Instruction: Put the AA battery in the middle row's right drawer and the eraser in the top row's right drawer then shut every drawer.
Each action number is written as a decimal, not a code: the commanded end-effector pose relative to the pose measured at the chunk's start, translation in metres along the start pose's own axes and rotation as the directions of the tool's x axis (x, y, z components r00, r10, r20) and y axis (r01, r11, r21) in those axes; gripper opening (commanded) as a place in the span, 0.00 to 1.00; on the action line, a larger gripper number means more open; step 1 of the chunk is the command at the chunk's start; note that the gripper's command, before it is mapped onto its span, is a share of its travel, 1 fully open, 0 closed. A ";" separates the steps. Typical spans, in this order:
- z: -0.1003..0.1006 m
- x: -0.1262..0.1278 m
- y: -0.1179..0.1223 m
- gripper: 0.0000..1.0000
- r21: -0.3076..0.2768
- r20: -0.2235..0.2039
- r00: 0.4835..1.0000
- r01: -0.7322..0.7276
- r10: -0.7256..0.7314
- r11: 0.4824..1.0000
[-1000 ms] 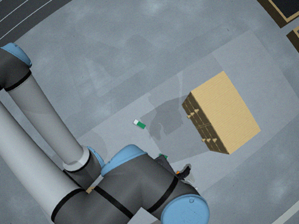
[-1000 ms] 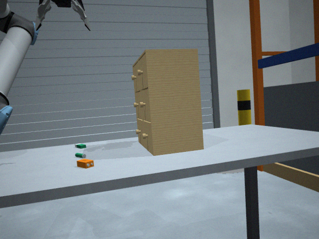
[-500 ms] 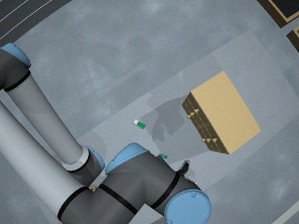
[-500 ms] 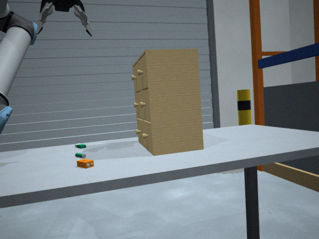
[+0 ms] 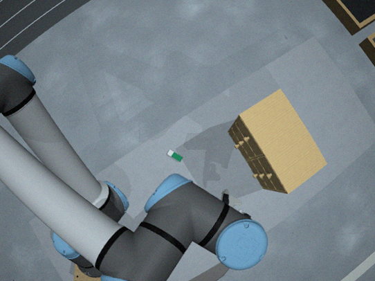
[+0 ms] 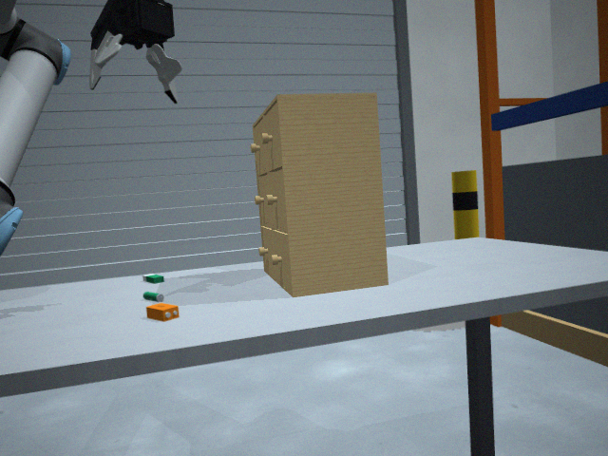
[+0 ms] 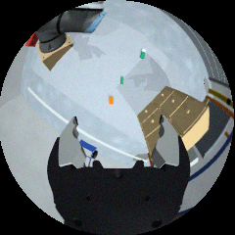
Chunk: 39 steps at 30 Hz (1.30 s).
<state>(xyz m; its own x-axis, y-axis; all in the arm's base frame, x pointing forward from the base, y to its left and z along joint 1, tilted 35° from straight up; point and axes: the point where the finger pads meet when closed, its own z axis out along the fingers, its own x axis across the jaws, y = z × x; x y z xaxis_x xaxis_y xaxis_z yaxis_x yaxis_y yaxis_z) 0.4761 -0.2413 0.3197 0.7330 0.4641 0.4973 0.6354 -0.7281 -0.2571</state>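
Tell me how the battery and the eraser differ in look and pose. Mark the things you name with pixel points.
The battery (image 6: 153,296) (image 7: 121,80) is a round cylinder; the eraser (image 5: 175,155) (image 6: 153,278) (image 7: 143,54) is a flat block. The battery is green with a silvery end, while the eraser is green with a white end. The battery lies nearer the orange block (image 6: 162,312) (image 7: 111,100) than the eraser does. Both lie on the table, outside the chest (image 5: 281,141) (image 6: 333,196) (image 7: 196,124).
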 end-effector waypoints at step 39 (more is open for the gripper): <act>0.066 0.016 0.014 1.00 -0.016 -0.007 0.643 0.766 -0.766 0.643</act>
<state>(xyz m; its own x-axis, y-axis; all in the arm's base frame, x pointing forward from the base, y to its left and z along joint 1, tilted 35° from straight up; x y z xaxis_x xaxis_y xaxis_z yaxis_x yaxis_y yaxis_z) 0.5134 -0.2116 0.2708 -0.0160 0.8527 0.5222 0.9666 -0.1205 0.2263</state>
